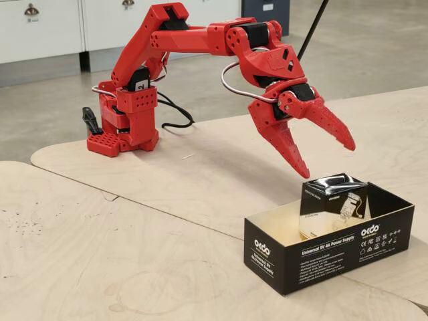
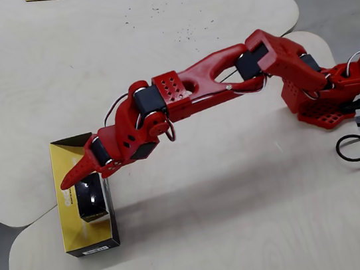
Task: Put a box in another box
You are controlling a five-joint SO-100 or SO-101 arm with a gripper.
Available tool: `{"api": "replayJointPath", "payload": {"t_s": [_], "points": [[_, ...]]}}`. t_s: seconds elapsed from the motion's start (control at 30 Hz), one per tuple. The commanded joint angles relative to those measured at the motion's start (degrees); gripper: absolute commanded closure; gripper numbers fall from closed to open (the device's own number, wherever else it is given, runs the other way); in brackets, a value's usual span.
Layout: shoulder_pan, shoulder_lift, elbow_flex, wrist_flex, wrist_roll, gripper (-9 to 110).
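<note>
The small glossy black-and-white carton (image 1: 333, 204) stands inside the long black OKdo tray box (image 1: 314, 259), near its middle in the fixed view. In the overhead view the carton (image 2: 91, 196) sits in the middle of the tray (image 2: 70, 225), which shows a cream-yellow inside. My red gripper (image 1: 328, 155) hangs just above the carton with its two fingers spread apart and nothing between them. In the overhead view the gripper (image 2: 74, 180) reaches over the tray's upper part.
The arm's red base (image 1: 124, 127) is clamped at the table's far edge with black cables (image 1: 175, 114) beside it. The tray stands near the front edge of the light plywood table (image 1: 167, 221). A seam between table boards runs in front of the tray.
</note>
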Motion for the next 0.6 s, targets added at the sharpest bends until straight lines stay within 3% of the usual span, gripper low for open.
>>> {"api": "replayJointPath", "payload": {"t_s": [0.0, 0.3, 0.57], "points": [[1.0, 11.3, 0.5, 0.4, -3.4, 56], [6.8, 35.4, 22.7, 9.8, -30.7, 60], [14.6, 58.4, 53.6, 10.9, -49.4, 79]]}}
